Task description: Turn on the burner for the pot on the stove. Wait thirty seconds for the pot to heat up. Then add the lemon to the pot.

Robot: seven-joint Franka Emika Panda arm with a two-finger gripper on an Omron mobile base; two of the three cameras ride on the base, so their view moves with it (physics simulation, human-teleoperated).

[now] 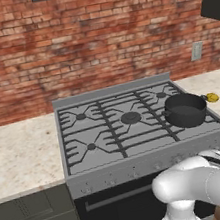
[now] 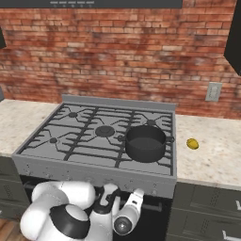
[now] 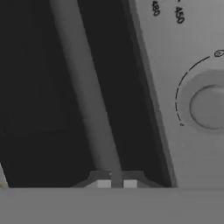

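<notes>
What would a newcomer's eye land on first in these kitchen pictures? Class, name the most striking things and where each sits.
The short, wide dark metal pot stands out on the front right burner of the grey steel gas stove. A small bright yellow lemon lies on the pale speckled counter to the pot's right, apart from it. Behind everything runs a red brick wall.
</notes>
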